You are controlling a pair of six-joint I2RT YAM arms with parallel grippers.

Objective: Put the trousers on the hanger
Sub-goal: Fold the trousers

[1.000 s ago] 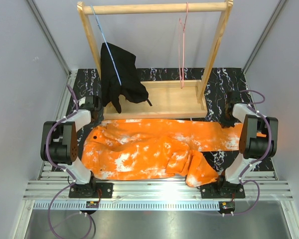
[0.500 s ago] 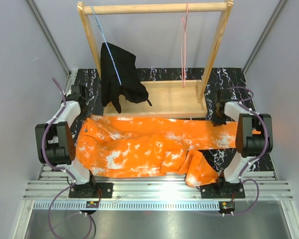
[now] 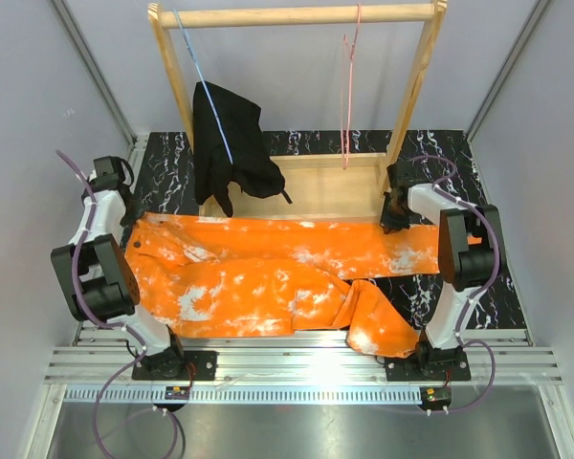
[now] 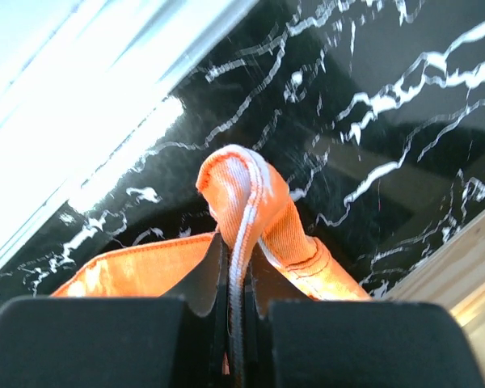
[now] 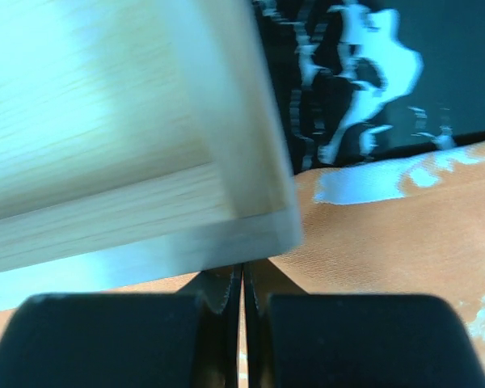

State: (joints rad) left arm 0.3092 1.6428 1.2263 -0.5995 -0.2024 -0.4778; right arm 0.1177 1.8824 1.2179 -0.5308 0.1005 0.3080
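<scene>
The task is at an early stage: the trousers (image 3: 268, 282) lie spread across the table (image 3: 450, 153) in front of the rack (image 3: 297, 15), stretched by their far edge between the two arms, with one leg end folded toward the near edge. The left gripper (image 4: 236, 271) has its jaws closed on a bunched fold of the orange cloth at the left end. The right gripper (image 5: 242, 291), tight against the corner of the rack's base, has its jaws pressed together, apparently on a thin layer of cloth. The hanger (image 3: 347, 96) hangs bare from the rail, well apart from the trousers. Lifting the cloth, bringing it to the hanger and draping it over are all left to do.
</scene>
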